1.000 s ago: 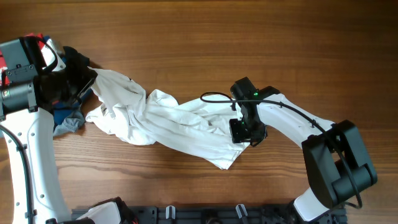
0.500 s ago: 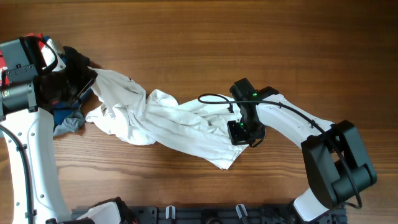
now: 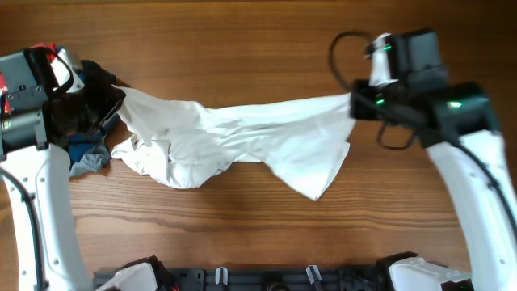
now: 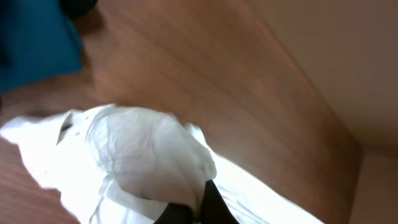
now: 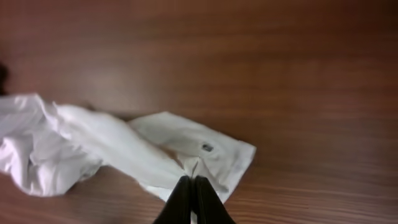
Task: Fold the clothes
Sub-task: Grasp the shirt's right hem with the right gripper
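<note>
A white shirt (image 3: 242, 137) is stretched across the middle of the wooden table between both grippers. My left gripper (image 3: 117, 95) is shut on its left end at the far left; in the left wrist view the cloth (image 4: 143, 162) bunches over the dark fingertips (image 4: 214, 208). My right gripper (image 3: 355, 103) is shut on the shirt's right edge and holds it lifted at the upper right. In the right wrist view the shirt (image 5: 124, 155) hangs below the closed fingers (image 5: 193, 199), a small label showing on it.
A pile of other clothes, blue (image 3: 81, 149) and grey (image 3: 93, 162), lies under the left arm at the table's left edge. A blue garment (image 4: 31, 43) shows at the top left of the left wrist view.
My right gripper has risen and moved up and to the right with the shirt's edge, pulling the crumpled shirt out into a stretched band. The left gripper has stayed in place.
</note>
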`<state>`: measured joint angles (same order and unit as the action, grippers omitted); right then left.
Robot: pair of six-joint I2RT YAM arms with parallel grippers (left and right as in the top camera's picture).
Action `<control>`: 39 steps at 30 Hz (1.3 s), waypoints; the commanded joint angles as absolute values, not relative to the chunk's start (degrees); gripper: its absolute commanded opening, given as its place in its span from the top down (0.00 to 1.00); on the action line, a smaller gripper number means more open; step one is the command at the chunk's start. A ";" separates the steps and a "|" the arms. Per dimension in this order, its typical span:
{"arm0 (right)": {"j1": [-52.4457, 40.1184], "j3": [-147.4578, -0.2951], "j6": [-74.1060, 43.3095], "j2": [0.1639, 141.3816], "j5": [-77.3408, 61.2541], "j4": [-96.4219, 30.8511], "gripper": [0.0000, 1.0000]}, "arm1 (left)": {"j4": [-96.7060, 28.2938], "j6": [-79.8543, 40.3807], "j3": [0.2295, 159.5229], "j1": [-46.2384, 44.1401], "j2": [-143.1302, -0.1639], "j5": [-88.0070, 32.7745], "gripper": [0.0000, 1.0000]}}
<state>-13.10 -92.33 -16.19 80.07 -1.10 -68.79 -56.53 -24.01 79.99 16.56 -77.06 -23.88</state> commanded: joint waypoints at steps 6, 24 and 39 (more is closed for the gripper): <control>-2.66 -114.30 -13.54 72.18 8.97 -71.35 0.96 | -48.18 -30.50 80.71 28.18 -55.02 -32.14 0.96; -6.90 -86.04 -6.50 113.06 -13.21 -70.67 0.48 | -62.67 -24.14 80.66 24.49 -84.36 -31.88 0.96; -8.10 -70.96 -17.15 113.43 -10.37 -49.84 0.61 | -62.87 -22.68 80.64 24.49 -85.30 -31.86 0.96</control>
